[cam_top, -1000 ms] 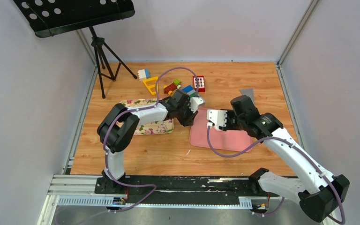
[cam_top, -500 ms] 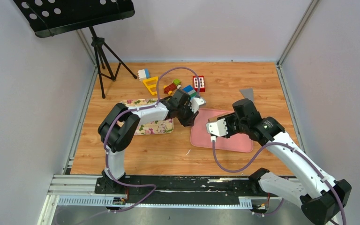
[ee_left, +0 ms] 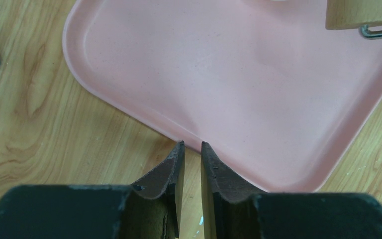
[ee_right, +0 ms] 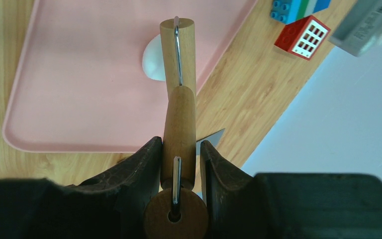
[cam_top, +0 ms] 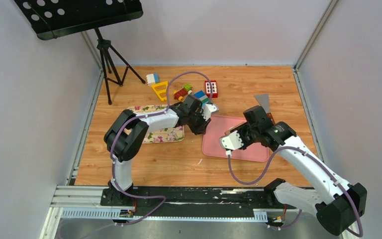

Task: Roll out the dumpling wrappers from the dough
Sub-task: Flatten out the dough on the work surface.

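A small white lump of dough (ee_right: 151,62) lies on the pink tray (cam_top: 251,153), partly hidden behind the roller. My right gripper (ee_right: 179,142) is shut on the wooden handle of a rolling pin (ee_right: 178,47), whose roller head is over the tray beside the dough. My left gripper (ee_left: 192,143) hovers at the tray's near-left rim (ee_left: 144,119); its jaws stand a narrow gap apart with nothing between them. The roller's end (ee_left: 358,12) shows at the top right of the left wrist view. The dumpling wrappers are out of view.
Toy bricks (cam_top: 199,92) lie scattered behind the tray, with a red one (ee_right: 301,37) beyond its far edge. A metal scraper (cam_top: 262,99) lies at the tray's right back. A floral cloth (cam_top: 164,134) sits under the left arm, and a tripod (cam_top: 107,59) stands back left.
My right gripper has lowered the rolling pin slightly and turned a little. The left arm has stayed where it was.
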### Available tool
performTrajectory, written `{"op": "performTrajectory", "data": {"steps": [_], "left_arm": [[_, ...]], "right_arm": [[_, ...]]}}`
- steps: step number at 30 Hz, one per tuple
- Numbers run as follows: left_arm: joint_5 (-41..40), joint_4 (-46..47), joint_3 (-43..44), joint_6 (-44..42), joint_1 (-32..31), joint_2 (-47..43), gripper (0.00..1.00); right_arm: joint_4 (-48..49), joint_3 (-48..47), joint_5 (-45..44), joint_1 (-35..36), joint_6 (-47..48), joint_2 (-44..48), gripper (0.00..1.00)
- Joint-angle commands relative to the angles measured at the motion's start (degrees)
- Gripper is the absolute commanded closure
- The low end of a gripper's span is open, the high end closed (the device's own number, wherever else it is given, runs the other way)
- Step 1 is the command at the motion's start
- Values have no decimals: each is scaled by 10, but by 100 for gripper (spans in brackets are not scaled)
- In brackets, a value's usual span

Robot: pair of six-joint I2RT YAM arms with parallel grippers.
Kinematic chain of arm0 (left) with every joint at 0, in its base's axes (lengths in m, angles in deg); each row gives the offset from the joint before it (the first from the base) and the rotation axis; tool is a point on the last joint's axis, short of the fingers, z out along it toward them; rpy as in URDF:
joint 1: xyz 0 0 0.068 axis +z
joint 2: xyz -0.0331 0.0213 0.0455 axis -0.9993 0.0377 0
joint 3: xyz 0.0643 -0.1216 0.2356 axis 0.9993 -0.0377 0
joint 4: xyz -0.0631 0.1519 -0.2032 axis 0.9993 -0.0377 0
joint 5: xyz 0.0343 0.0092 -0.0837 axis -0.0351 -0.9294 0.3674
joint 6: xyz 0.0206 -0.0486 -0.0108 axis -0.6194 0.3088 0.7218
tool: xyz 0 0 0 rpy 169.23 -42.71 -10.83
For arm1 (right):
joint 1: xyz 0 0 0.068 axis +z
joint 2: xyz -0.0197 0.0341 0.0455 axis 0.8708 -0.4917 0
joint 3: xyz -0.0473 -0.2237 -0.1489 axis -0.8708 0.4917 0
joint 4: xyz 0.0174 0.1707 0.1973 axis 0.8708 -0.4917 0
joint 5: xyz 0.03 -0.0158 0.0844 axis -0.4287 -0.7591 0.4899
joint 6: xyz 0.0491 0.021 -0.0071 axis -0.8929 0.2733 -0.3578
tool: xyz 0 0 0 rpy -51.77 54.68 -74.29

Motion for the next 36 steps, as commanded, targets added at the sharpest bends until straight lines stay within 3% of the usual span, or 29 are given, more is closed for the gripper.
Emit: {"op": "performTrajectory", "data": {"steps": [1,17,27,30,36], "left_arm": [[15,-17,7,-7,-4,17,75],[17,-15,7,-5,-3,15,76],[27,-16,10,-2,-3,19,76],[26,-18,11,-1,-3,17,76],[26,-18,10,-2,-3,14,76]], "right_arm": [[-19,18,11,-2,37,-1,100],[0,57,43,-3,4,-60,100],[-102,-107,87,-2,-48,15,100],[-57,-115,65,-3,-69,2,100],[60,-43,10,-3,-58,-44,100]]}}
